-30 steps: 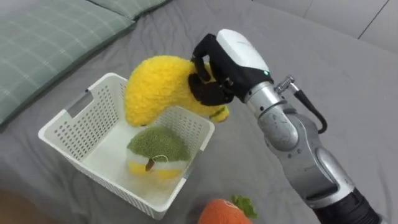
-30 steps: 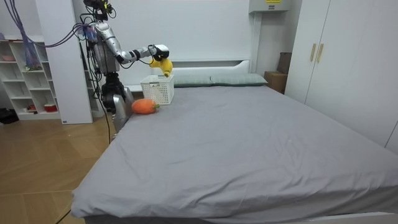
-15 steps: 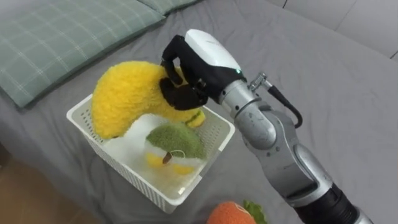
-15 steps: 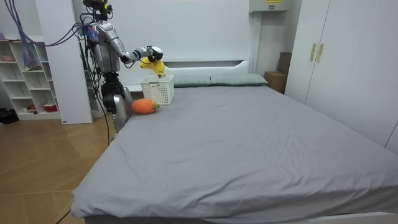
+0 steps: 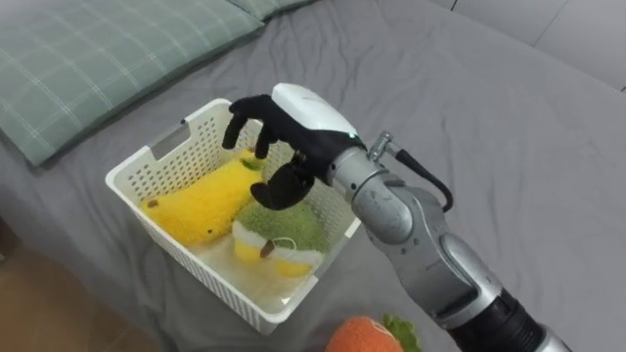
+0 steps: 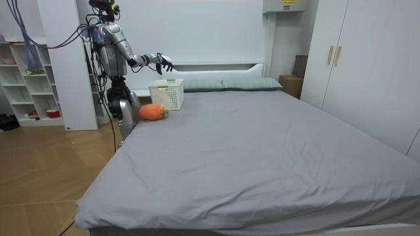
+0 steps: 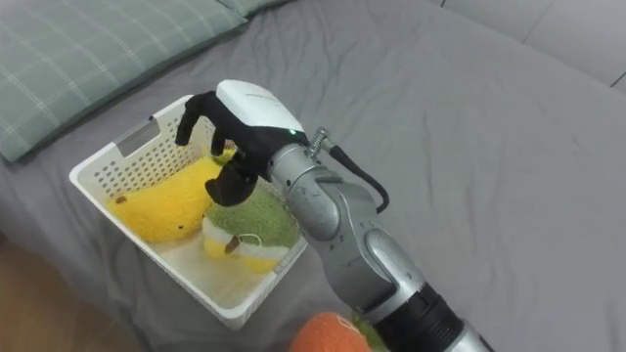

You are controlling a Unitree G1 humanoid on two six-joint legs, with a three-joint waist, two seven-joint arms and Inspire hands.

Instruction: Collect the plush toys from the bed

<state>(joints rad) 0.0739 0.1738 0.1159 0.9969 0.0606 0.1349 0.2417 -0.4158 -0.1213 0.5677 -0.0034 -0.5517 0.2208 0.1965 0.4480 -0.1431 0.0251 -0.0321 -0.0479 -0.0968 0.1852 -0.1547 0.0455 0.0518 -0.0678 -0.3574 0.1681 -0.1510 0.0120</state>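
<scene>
Pillow in green check (image 5: 88, 59) lies at the far left of the eye views, on the grey bed (image 5: 509, 117). Just right of it, apart from its edge, a white slotted basket (image 5: 176, 259) stands on the sheet. Two soft toys lie inside it. A yellow plush toy (image 5: 196, 203) lies along the basket's left half, stretched from the near left corner up toward the far wall. A rounder toy, green on top and yellow beneath (image 5: 284, 233), sits in the right half and touches the yellow one.

Above the basket's far right part hangs the robot's right hand (image 5: 293, 137), palm downward. Its dark fingers are spread and only loosely bent, the thumb hangs over the green toy, and it grasps nothing. Whether the thumb touches the green toy cannot be told. The forearm runs from the hand to the lower right of the view. At the bottom edge, to the right of the basket and outside it, an orange plush toy with a green top (image 5: 364, 335) lies on the sheet.

In the room view, white shelves (image 6: 26, 85) stand at the left. The robot stands upright beside the bed's corner near the headboard, with its right arm held out over the basket. The orange toy lies on the bed in front of the basket. Wardrobe doors (image 6: 357, 59) fill the right side.
</scene>
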